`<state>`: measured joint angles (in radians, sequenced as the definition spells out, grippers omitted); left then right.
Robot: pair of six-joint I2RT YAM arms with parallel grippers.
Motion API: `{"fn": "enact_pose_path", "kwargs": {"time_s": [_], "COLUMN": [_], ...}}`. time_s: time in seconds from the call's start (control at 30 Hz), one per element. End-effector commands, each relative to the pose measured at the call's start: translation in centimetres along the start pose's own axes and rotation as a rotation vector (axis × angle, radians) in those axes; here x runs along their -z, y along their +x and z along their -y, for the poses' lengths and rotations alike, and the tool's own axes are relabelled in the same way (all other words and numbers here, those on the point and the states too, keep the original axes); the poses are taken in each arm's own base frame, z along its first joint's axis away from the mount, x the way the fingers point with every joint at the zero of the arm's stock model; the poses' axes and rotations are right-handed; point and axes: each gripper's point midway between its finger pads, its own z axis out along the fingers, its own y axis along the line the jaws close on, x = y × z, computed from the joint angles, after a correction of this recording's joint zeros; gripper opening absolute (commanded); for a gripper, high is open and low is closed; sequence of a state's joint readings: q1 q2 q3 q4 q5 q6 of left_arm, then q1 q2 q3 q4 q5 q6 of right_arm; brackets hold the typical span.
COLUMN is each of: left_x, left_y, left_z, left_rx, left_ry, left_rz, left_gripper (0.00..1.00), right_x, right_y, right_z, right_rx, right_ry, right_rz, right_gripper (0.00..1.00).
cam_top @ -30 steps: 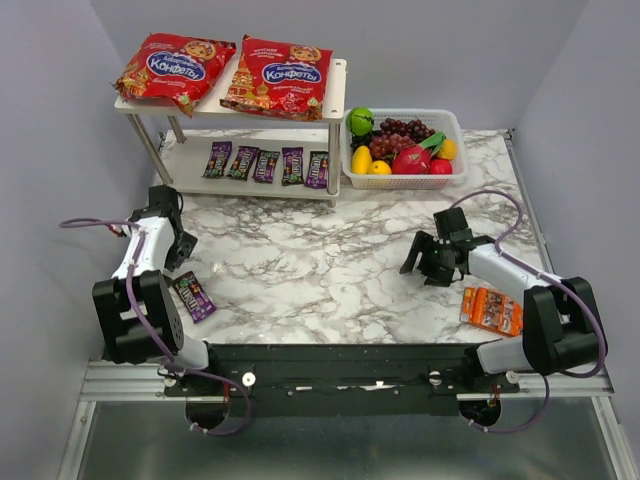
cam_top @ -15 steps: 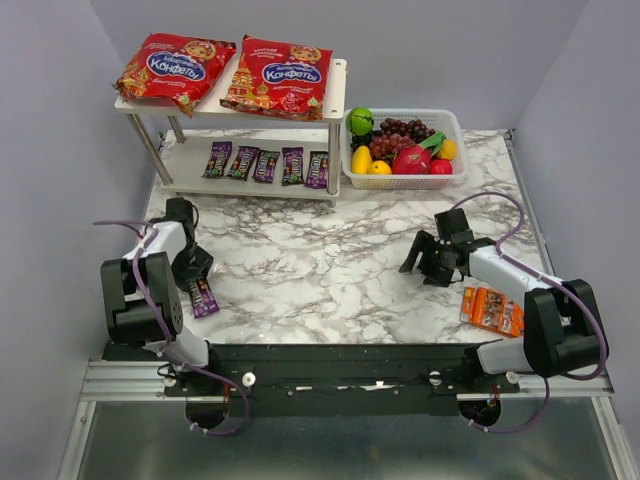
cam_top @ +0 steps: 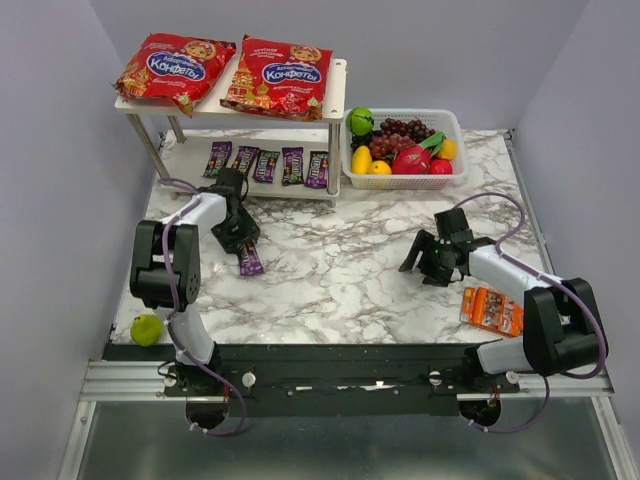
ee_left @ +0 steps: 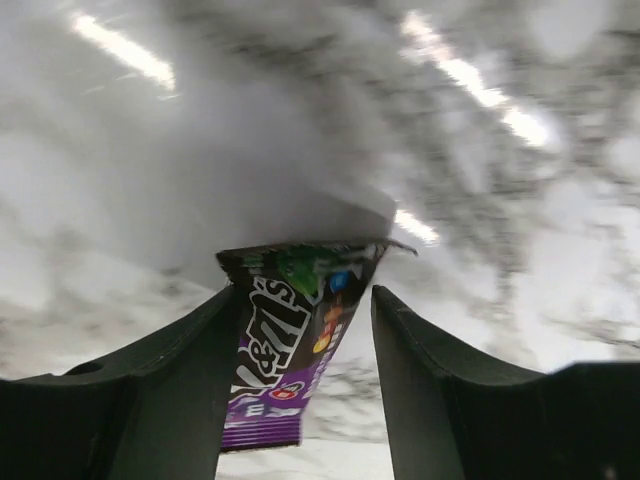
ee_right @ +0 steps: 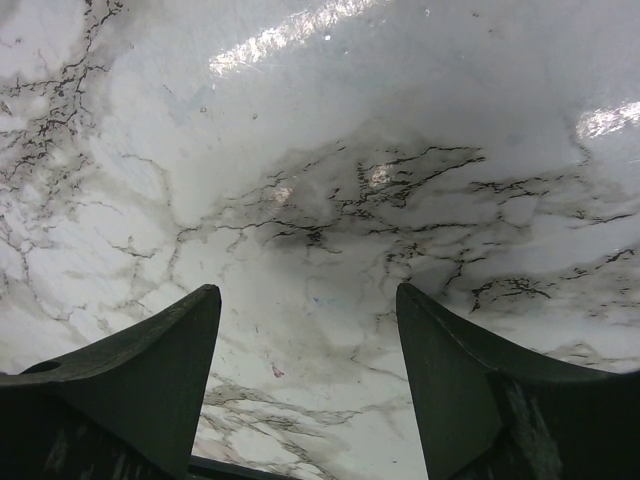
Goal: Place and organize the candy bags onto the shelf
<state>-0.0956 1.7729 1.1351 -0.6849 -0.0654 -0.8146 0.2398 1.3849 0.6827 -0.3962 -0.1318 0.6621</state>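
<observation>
Up at eleven o'clock of the marble table (cam_top: 340,270), the shelf (cam_top: 338,90) already carried most of the load; the two red bags (cam_top: 175,68) lay side by side on its top board, the left one slightly askew and overhanging the nine o'clock edge; five small packets (cam_top: 266,165) lay in a row on the lower board, filling it from the middle toward three o'clock.

My left gripper (ee_left: 303,292) was closed part-way on a sixth packet (cam_top: 248,260), pinching its purple wrapper between both fingers with the printed face toward my wrist camera; it was just at six o'clock of the lower board, near its front edge but not on it; the marble beyond it was smeared with blur, so I judged the packet to be down at the table and in transit.

My right gripper (ee_right: 308,292) stood wide open with nothing in it, over bare marble at about four o'clock of the table; an orange pack (cam_top: 491,309) lay further toward five o'clock beside that arm, and I could not tell whether it counted as candy; the fruit basket (cam_top: 400,181) at one o'clock and a green fruit (cam_top: 147,329) at seven o'clock were no part of the job.

By my reckoning the work was nearly done; what remained was to set this last packet into the free space at the nine o'clock end of the row, and perhaps to straighten the left red bag.
</observation>
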Motion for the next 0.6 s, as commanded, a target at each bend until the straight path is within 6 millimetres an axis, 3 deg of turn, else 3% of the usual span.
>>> {"fn": "enact_pose_path", "kwargs": {"time_s": [0.0, 0.1, 0.23, 0.37, 0.4, 0.47, 0.5, 0.57], "left_x": [0.3, 1.7, 3.0, 2.8, 2.3, 2.0, 1.7, 1.8], "left_y": [-1.7, -3.2, -3.2, -0.8, 0.6, 2.1, 3.6, 4.1], "left_z": [6.0, 5.7, 4.4, 3.4, 2.3, 2.6, 1.6, 1.8], "left_rx": [-0.152, -0.191, -0.188, -0.140, -0.129, -0.069, -0.043, 0.027], "left_ry": [0.162, 0.125, 0.088, 0.123, 0.118, 0.178, 0.185, 0.238], "left_rz": [0.031, 0.102, 0.130, 0.090, 0.063, 0.038, 0.014, 0.035], "left_gripper": [0.68, 0.77, 0.84, 0.86, 0.86, 0.85, 0.85, 0.85], "right_x": [-0.4, -0.3, -0.3, -0.5, -0.6, -0.7, -0.7, -0.7], "right_y": [0.6, 0.4, 0.2, 0.4, 0.4, 0.5, 0.5, 0.5], "right_z": [0.6, 0.3, 0.2, 0.2, 0.3, 0.2, 0.2, 0.2], "right_rx": [-0.019, -0.016, -0.017, -0.014, -0.014, -0.007, -0.007, -0.001], "right_ry": [0.029, 0.023, 0.020, 0.024, 0.024, 0.023, 0.023, 0.023], "right_rz": [-0.037, -0.035, -0.036, -0.048, -0.050, -0.060, -0.060, -0.067], "right_gripper": [0.79, 0.79, 0.79, 0.79, 0.79, 0.79, 0.79, 0.79]}}
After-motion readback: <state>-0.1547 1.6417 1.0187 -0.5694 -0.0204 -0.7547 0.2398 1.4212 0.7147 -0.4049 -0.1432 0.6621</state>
